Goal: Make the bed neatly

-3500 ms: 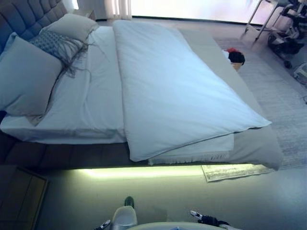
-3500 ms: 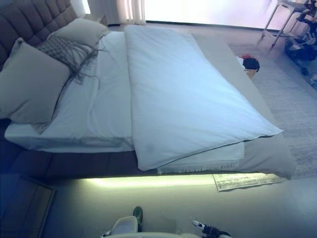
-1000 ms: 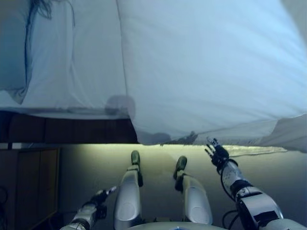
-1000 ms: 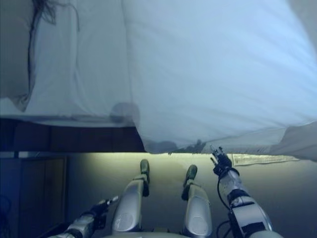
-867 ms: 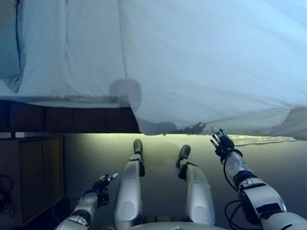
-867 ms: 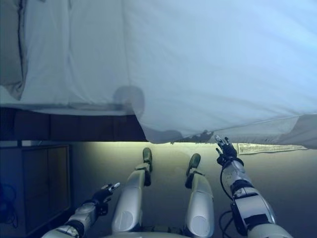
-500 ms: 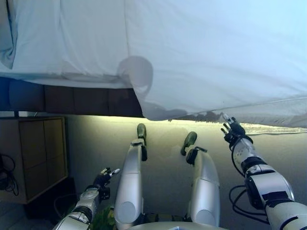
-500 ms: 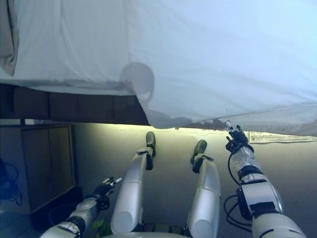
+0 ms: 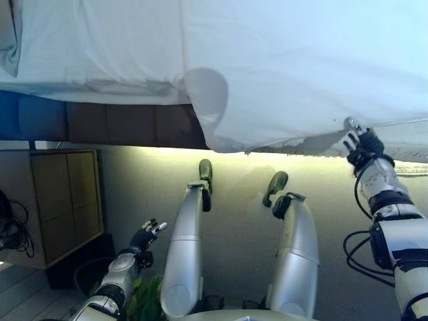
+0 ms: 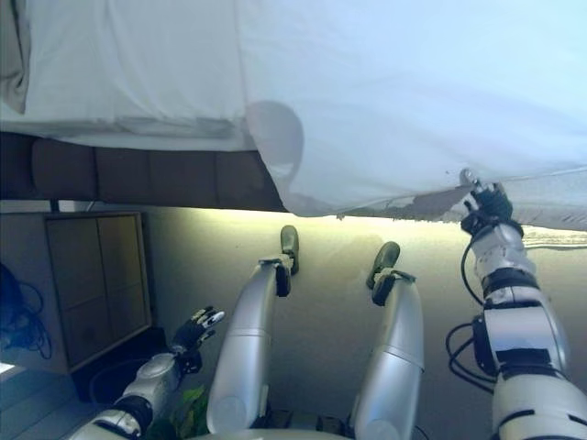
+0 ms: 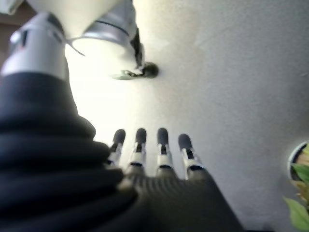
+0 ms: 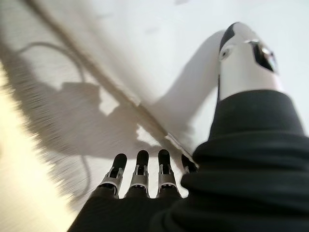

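The white duvet (image 9: 294,67) overhangs the bed's near edge, where the right hand (image 9: 362,144) reaches with straight, empty fingers. The left hand (image 9: 146,235) hangs low, fingers relaxed; its wrist view shows a potted plant (image 11: 300,183).

The overhanging duvet (image 9: 301,73) edge lies just below the right hand (image 9: 363,148). Bare floor (image 9: 134,194) lies open around the left hand (image 9: 144,235), with a wooden cabinet (image 9: 57,200) standing on its outer side.
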{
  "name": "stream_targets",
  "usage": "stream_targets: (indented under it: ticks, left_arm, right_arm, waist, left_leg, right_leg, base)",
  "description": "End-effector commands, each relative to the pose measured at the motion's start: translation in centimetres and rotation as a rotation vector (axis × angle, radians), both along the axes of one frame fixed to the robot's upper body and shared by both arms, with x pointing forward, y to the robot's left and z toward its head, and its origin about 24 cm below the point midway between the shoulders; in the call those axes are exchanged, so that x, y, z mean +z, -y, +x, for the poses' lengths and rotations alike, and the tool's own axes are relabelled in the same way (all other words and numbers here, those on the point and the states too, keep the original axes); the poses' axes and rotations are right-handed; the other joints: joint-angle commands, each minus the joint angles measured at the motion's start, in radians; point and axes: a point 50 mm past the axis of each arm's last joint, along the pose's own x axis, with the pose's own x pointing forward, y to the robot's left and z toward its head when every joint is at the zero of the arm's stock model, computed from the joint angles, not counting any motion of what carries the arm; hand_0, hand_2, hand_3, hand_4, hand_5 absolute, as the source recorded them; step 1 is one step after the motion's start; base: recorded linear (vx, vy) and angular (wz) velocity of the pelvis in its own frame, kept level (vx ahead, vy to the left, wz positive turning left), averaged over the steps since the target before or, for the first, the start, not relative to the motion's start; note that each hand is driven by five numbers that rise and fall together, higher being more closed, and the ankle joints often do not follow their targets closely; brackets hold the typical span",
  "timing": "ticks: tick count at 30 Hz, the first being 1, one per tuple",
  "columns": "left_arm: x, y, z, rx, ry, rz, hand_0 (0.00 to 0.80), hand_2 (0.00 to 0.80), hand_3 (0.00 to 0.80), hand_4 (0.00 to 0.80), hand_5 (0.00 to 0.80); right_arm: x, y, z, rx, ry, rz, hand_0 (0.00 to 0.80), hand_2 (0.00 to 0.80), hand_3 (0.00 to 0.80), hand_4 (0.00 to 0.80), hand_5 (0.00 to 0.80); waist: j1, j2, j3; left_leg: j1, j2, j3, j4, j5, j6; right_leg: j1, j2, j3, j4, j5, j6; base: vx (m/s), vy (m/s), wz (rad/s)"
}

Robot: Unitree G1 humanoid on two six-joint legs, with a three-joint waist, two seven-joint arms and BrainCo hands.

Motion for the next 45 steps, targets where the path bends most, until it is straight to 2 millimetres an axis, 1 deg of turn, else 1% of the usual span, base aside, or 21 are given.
stream_targets:
  ticks: [1,3,6,10,12,15,16,17,19,23,26,27,30,31,35,37,39,40,42,43,45]
  left_arm:
    - [-1.7,-1.0,-4.8,0.033,-0.103,-0.019,0.0,0.0,0.0,0.0,0.0]
    - [-1.7,-0.7,-5.0,0.038,-0.104,-0.029,0.0,0.0,0.0,0.0,0.0]
    - [-1.3,-0.7,-4.0,0.037,-0.132,-0.012,0.0,0.0,0.0,0.0,0.0]
    - [-0.8,-1.9,-2.0,0.101,-0.181,0.028,0.0,0.0,0.0,0.0,0.0]
    - [-0.8,-1.9,-1.2,0.121,-0.2,0.034,0.0,0.0,0.0,0.0,0.0]
    - [-0.8,-1.6,-0.5,0.147,-0.233,0.04,0.0,0.0,0.0,0.0,0.0]
    - [-0.8,-1.4,-0.3,0.155,-0.244,0.039,0.0,0.0,0.0,0.0,0.0]
    - [-1.0,-1.2,-0.2,0.161,-0.261,0.038,0.0,0.0,0.0,0.0,0.0]
    - [-1.2,-0.8,-0.1,0.168,-0.28,0.036,0.0,0.0,0.0,0.0,0.0]
    - [-1.4,-0.5,-0.1,0.177,-0.295,0.03,0.0,0.0,0.0,0.0,0.0]
    - [-1.6,-0.7,-0.3,0.194,-0.322,0.042,0.0,0.0,0.0,0.0,0.0]
    - [-1.5,-0.8,-0.3,0.218,-0.313,0.045,0.0,0.0,0.0,0.0,0.0]
    - [-2.3,-1.5,-2.2,0.201,-0.289,0.077,0.0,0.0,0.0,0.0,0.0]
    - [-2.6,-1.6,-3.1,0.186,-0.275,0.086,0.0,0.0,0.0,0.0,0.0]
    - [-3.1,-1.8,-4.7,0.19,-0.297,0.098,0.0,0.0,0.0,0.0,0.0]
    - [-3.3,-2.2,-5.5,0.238,-0.323,0.085,0.0,0.0,0.0,0.0,0.0]
    - [-3.1,-3.2,-5.7,0.336,-0.321,0.037,0.0,0.0,0.0,0.0,0.0]
    - [-2.8,-3.8,-5.5,0.397,-0.294,0.009,0.0,0.0,0.0,0.0,0.0]
    - [-1.7,-4.9,-4.1,0.485,-0.213,-0.047,0.0,0.0,0.0,0.0,0.0]
    - [-0.9,-5.6,-3.3,0.533,-0.149,-0.068,0.0,0.0,0.0,0.0,0.0]
    - [1.4,-7.0,-0.6,0.598,-0.019,-0.118,0.0,0.0,0.0,0.0,0.0]
  right_arm:
    - [4.9,2.4,-0.8,-0.034,0.139,-0.057,0.0,0.0,0.0,0.0,0.0]
    - [5.9,2.3,-0.7,-0.017,0.17,-0.063,0.0,0.0,0.0,0.0,0.0]
    - [7.0,1.7,-0.2,0.005,0.204,-0.033,0.0,0.0,0.0,0.0,0.0]
    - [9.3,0.6,0.4,0.114,0.288,0.056,0.0,0.0,0.0,0.0,0.0]
    - [9.5,-0.1,0.6,0.156,0.318,0.058,0.0,0.0,0.0,0.0,0.0]
    - [8.9,-1.5,1.2,0.215,0.315,0.041,0.0,0.0,0.0,0.0,0.0]
    - [8.5,-2.2,1.5,0.237,0.31,0.032,0.151,0.151,0.151,0.151,0.151]
    - [7.9,-2.8,1.6,0.261,0.298,0.016,0.8,0.8,0.8,0.8,0.8]
    - [6.2,-3.5,1.7,0.322,0.261,0.014,0.8,0.8,0.8,0.8,0.8]
    - [3.4,-3.9,1.4,0.383,0.209,0.03,0.8,0.8,0.8,0.8,0.8]
    - [1.4,-4.2,1.2,0.416,0.168,0.053,0.8,0.8,0.8,0.8,0.8]
    - [1.1,-4.4,1.2,0.424,0.165,0.058,0.8,0.8,0.8,0.8,0.8]
    - [0.6,-4.5,1.2,0.4,0.179,0.078,0.8,0.8,0.8,0.8,0.8]
    - [0.5,-4.5,1.2,0.384,0.193,0.082,0.8,0.8,0.8,0.8,0.8]
    - [0.5,-5.0,1.4,0.369,0.209,0.084,0.8,0.8,0.8,0.8,0.8]
    - [0.6,-5.2,1.5,0.38,0.205,0.09,0.8,0.8,0.8,0.8,0.8]
    - [0.4,-5.7,1.6,0.402,0.183,0.092,0.8,0.8,0.8,0.8,0.8]
    - [0.1,-5.9,1.7,0.416,0.169,0.094,0.8,0.8,0.8,0.8,0.8]
    - [-0.5,-6.4,1.6,0.433,0.145,0.098,0.8,0.8,0.8,0.8,0.8]
    - [-1.0,-6.6,1.5,0.44,0.135,0.1,0.8,0.8,0.8,0.8,0.8]
    - [-2.4,-6.9,1.2,0.445,0.107,0.107,0.8,0.8,0.8,0.8,0.8]
  waist:
    - [-0.001,0.053,0.002]
    - [0.0,0.058,0.002]
    - [0.006,0.047,0.0]
    - [-0.006,-0.005,-0.023]
    - [-0.014,-0.021,-0.029]
    - [-0.027,-0.043,-0.04]
    - [-0.031,-0.05,-0.044]
    - [-0.038,-0.059,-0.051]
    - [-0.047,-0.069,-0.063]
    - [-0.057,-0.08,-0.083]
    - [-0.063,-0.094,-0.122]
    - [-0.064,-0.097,-0.125]
    - [-0.037,-0.108,-0.144]
    - [-0.023,-0.108,-0.144]
    - [0.004,-0.099,-0.145]
    - [0.008,-0.094,-0.15]
    - [0.011,-0.091,-0.165]
    - [0.011,-0.09,-0.177]
    - [0.014,-0.088,-0.197]
    - [0.015,-0.089,-0.206]
    - [0.019,-0.091,-0.229]
  left_leg:
    - [0.019,0.014,-0.033,-0.013,-0.039,0.007]
    - [0.008,0.012,-0.038,-0.004,-0.038,0.011]
    - [-0.04,0.005,-0.044,0.079,-0.051,0.027]
    - [-0.093,0.027,-0.064,0.175,-0.059,0.035]
    - [-0.091,0.037,-0.066,0.19,-0.059,0.033]
    - [-0.072,0.051,-0.068,0.196,-0.058,0.03]
    - [-0.058,0.057,-0.068,0.194,-0.057,0.029]
    - [-0.037,0.064,-0.066,0.192,-0.055,0.027]
    - [0.007,0.072,-0.061,0.179,-0.049,0.024]
    - [0.094,0.085,-0.047,0.136,-0.039,0.016]
    - [0.204,0.088,-0.022,0.05,-0.03,-0.001]
    - [0.224,0.088,-0.018,0.032,-0.028,-0.004]
    - [0.321,0.065,-0.004,-0.087,-0.023,-0.02]
    - [0.364,0.058,0.003,-0.141,-0.018,-0.025]
    - [0.452,0.05,0.017,-0.235,-0.001,-0.039]
    - [0.484,0.054,0.022,-0.262,0.007,-0.044]
    - [0.524,0.057,0.03,-0.3,0.018,-0.051]
    - [0.55,0.057,0.034,-0.327,0.026,-0.054]
    - [0.598,0.055,0.037,-0.377,0.041,-0.061]
    - [0.617,0.054,0.038,-0.397,0.048,-0.064]
    - [0.664,0.048,0.037,-0.451,0.062,-0.069]
  right_leg:
    - [-0.013,-0.007,0.083,0.044,-0.039,0.016]
    - [-0.023,-0.006,0.086,0.054,-0.038,0.015]
    - [-0.055,-0.007,0.088,0.116,-0.038,0.004]
    - [-0.095,0.004,0.086,0.194,-0.033,-0.007]
    - [-0.092,0.009,0.084,0.207,-0.035,-0.008]
    - [-0.066,0.017,0.081,0.205,-0.036,-0.012]
    - [-0.05,0.02,0.08,0.2,-0.035,-0.012]
    - [-0.025,0.022,0.078,0.192,-0.033,-0.012]
    - [0.024,0.023,0.074,0.169,-0.029,-0.011]
    - [0.115,0.022,0.068,0.109,-0.018,-0.003]
    - [0.228,0.025,0.061,0.003,0.0,0.013]
    - [0.25,0.026,0.059,-0.018,0.004,0.015]
    - [0.353,0.019,0.021,-0.143,0.009,0.036]
    - [0.397,0.014,0.0,-0.201,0.019,0.048]
    - [0.498,0.008,-0.039,-0.306,0.039,0.064]
    - [0.536,0.01,-0.052,-0.34,0.044,0.064]
    - [0.582,0.017,-0.061,-0.388,0.051,0.065]
    - [0.609,0.021,-0.066,-0.417,0.056,0.068]
    - [0.659,0.026,-0.074,-0.468,0.068,0.074]
    - [0.678,0.029,-0.079,-0.486,0.072,0.076]
    - [0.729,0.034,-0.091,-0.536,0.082,0.083]
  base:
    - [-0.015,0.071,-0.01]
    - [-0.002,0.06,-0.05]
    - [0.021,-0.015,-0.07]
    - [0.038,-0.053,0.01]
    - [0.035,0.003,-0.06]
    - [0.047,0.023,-0.1]
    - [0.067,0.04,-0.13]
    - [0.077,0.053,-0.2]
    - [0.093,0.056,-0.16]
    - [0.085,0.045,-0.15]
    - [0.117,0.017,-0.11]
    - [0.07,-0.029,0.1]
    - [-0.042,-0.064,0.13]
    - [-0.085,-0.062,0.08]
    - [-0.069,0.013,0.21]
    - [0.009,0.039,-0.05]
    - [0.062,0.043,0.0]
    - [0.107,0.051,0.02]
    - [0.109,0.044,-0.02]
    - [0.101,0.028,0.06]
    - [0.102,0.005,0.11]
